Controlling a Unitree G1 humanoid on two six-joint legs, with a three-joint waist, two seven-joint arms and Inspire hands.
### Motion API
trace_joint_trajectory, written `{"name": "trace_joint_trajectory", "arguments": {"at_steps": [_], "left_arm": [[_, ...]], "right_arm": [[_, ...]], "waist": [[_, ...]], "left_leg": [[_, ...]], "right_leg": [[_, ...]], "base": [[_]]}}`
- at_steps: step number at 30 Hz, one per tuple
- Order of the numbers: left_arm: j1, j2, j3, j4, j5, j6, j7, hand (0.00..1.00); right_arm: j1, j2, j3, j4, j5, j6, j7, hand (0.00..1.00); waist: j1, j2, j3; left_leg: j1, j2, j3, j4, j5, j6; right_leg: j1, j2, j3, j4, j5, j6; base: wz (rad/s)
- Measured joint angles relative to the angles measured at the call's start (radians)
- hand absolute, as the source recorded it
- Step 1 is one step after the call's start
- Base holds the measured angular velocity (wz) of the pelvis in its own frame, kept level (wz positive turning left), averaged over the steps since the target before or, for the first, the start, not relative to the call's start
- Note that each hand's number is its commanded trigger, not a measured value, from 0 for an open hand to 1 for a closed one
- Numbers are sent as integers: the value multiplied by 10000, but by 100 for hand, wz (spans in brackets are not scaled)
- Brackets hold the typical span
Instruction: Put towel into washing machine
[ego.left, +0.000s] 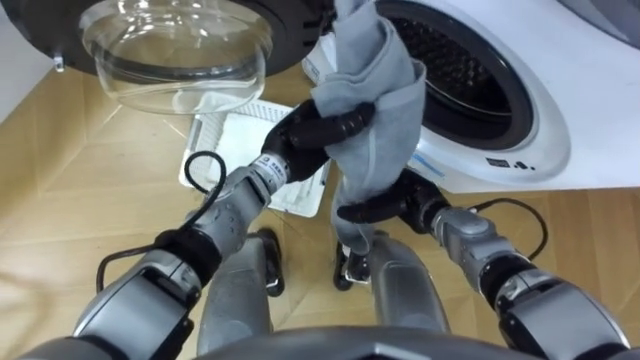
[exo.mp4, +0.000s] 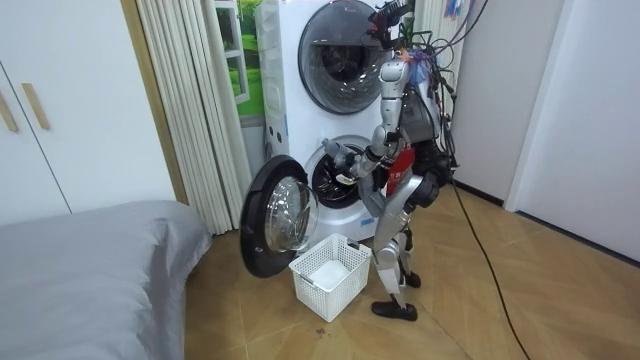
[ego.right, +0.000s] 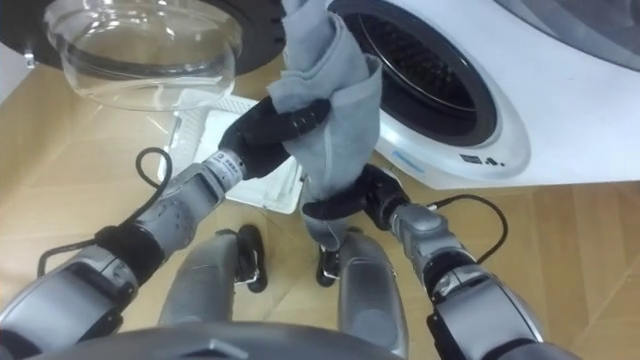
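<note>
1. We found the robot standing close against the front of the washing machine (ego.left: 560, 130). The machine's round glass door (ego.left: 180, 45) was swung wide open to the robot's left, and the drum opening (ego.left: 455, 70) was dark with the grey towel partly across it.
2. The grey towel (ego.left: 375, 120) was off the floor, bunched and hanging in the air just in front of the drum's mouth. Its upper end ran out past the top of the eye views, so we could not tell whether any of it touched the rim. We saw none of it lying inside the drum.
3. The left hand (ego.left: 315, 135) had its fingers curled tightly round the towel's middle fold.
4. The right hand (ego.left: 385, 210) sat lower, closed on the towel's bottom end just above the robot's knees.
5. A white laundry basket (exo.mp4: 320, 295) stood on the wooden floor below the open door, beside the robot's feet.
6. We judged the pick-up and the lift to drum height as done, which put the task a little past halfway.
7. What remained, in our view, was to push the bundle through the opening, let go with both hands and draw them back out.
8. We thought the hanging lower end might catch on the door rim unless it was tucked in as well.
</note>
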Motion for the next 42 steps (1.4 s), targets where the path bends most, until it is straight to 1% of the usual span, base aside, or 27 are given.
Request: {"name": "trace_joint_trajectory", "arguments": {"at_steps": [1,5,7,9,10,11,12,13,19,24,26,28,30,32,33,35,38,41,42], "left_arm": [[0,-33,69,-1,-146,43,0,100],[2,-151,163,-31,-155,150,0,100],[4,-210,227,-31,-156,162,0,100],[21,-239,233,-31,-160,166,0,100],[48,-241,254,-31,-160,166,0,71],[54,-247,256,-31,-160,166,0,52],[54,-255,270,-32,-160,166,-1,13],[54,-271,325,-32,-160,167,-1,0],[71,-296,471,-30,-159,183,-2,0],[217,-232,659,-25,-160,255,-5,0],[419,-48,741,-23,-136,251,-6,0],[679,34,865,1,-93,214,-2,0],[912,184,980,160,26,163,14,0],[1066,299,1046,645,454,160,197,0],[1109,320,1065,713,655,160,284,0],[1369,422,1195,758,1473,155,542,0],[1545,434,1447,1022,2445,135,936,0],[1637,446,1636,1434,3122,134,1358,0],[1637,444,1667,1527,3170,134,1435,0]], "right_arm": [[0,11,-1,0,-2,27,-3,100],[-26,12,-16,-1,-12,176,-22,100],[-19,28,-10,-8,-11,186,-19,100],[8,28,-12,-6,-8,198,-20,100],[26,36,-12,-6,-11,200,-23,100],[42,27,-16,-6,-11,202,-28,100],[44,22,-35,-6,-14,203,-28,100],[49,28,-90,-4,-26,218,-34,100],[73,34,-205,-6,-57,435,-334,100],[295,-23,-395,-161,29,655,-508,100],[389,-56,-395,-221,20,758,-574,100],[430,-86,-397,-216,5,767,-574,100],[444,-120,-418,-216,37,767,-566,100],[541,-184,-481,-212,385,785,-550,100],[565,-202,-520,-204,481,812,-548,100],[659,-209,-809,-155,747,863,-549,100],[814,-231,-1029,-153,1198,861,-549,100],[897,-283,-1119,-142,1340,861,-557,100],[895,-306,-1126,-124,1424,861,-561,100]], "waist": [[-1,0,0],[26,1,-1],[47,1,-1],[43,2,0],[41,2,0],[41,2,0],[42,2,0],[42,4,1],[58,5,10],[229,38,32],[291,51,38],[304,69,49],[331,82,57],[482,98,60],[522,104,64],[627,155,96],[796,251,132],[818,354,123],[825,370,122]], "left_leg": [[23,2,-1,-17,16,-11],[124,8,-2,-187,108,-49],[133,15,-4,-260,151,-72],[167,17,-2,-331,189,-90],[202,32,-2,-378,203,-113],[244,24,0,-457,217,-134],[249,24,2,-468,222,-141],[248,32,2,-471,225,-147],[244,16,8,-468,226,-150],[219,15,3,-568,227,-150],[246,-4,14,-648,231,-157],[265,-9,40,-703,234,-163],[254,-18,43,-748,244,-179],[240,-22,3,-752,255,-198],[234,-21,5,-743,256,-200],[227,-19,-6,-735,256,-200],[235,-30,8,-763,256,-200],[225,-65,9,-837,257,-199],[221,-86,10,-842,258,-197]], "right_leg": [[25,8,2,-20,8,-14],[173,93,-19,-268,117,-80],[180,167,-16,-357,164,-99],[199,160,-10,-395,171,-110],[236,170,-9,-444,177,-121],[255,174,-6,-478,180,-127],[255,176,-5,-485,180,-128],[255,188,-4,-491,177,-131],[254,179,-8,-538,175,-128],[252,184,-37,-622,179,-130],[250,180,-30,-641,178,-129],[243,181,-13,-645,174,-123],[208,188,5,-653,174,-122],[209,212,-31,-678,174,-123],[209,209,-50,-679,174,-123],[217,194,-73,-680,172,-120],[218,185,-73,-684,172,-119],[164,149,-81,-684,162,-113],[137,139,-60,-667,154,-115]], "base": [[0],[-1],[-2],[0],[0],[0],[0],[0],[0],[0],[0],[0],[0],[0],[4],[4],[0],[0],[0]]}}
